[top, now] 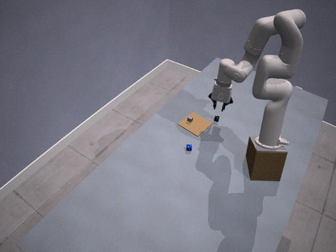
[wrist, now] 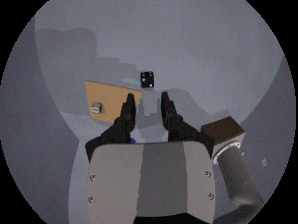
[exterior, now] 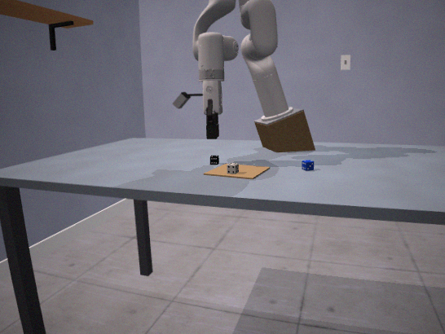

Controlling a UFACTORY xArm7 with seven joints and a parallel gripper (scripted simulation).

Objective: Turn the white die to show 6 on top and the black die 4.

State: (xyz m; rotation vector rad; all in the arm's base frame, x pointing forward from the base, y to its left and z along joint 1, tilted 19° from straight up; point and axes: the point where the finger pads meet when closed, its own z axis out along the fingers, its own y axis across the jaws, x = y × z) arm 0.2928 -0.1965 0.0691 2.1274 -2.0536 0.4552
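Note:
The white die [top: 190, 118] [exterior: 232, 168] [wrist: 96, 108] lies flat on the tan mat [top: 200, 127] [exterior: 257, 170] [wrist: 102, 92]; its side facing the exterior camera seems to show four pips. The black die [top: 216, 118] [exterior: 214, 160] [wrist: 147, 79] lies on the table just off the mat; its side facing the exterior camera seems to show six pips. The top faces are too small to read surely. The blue die [top: 189, 147] [exterior: 307, 165] [wrist: 132, 141] lies on the table, mostly hidden in the wrist view. My gripper [top: 218, 109] [exterior: 212, 138] [wrist: 147, 100] is partly open, empty, pointing down above the black die.
The arm's brown base block [top: 267, 164] [exterior: 285, 132] [wrist: 222, 131] stands on the table [top: 123, 190] [exterior: 102, 163]. The arm's shadow falls across the table and part of the mat. A wall shelf [exterior: 45, 14] shows at the upper left in the exterior view.

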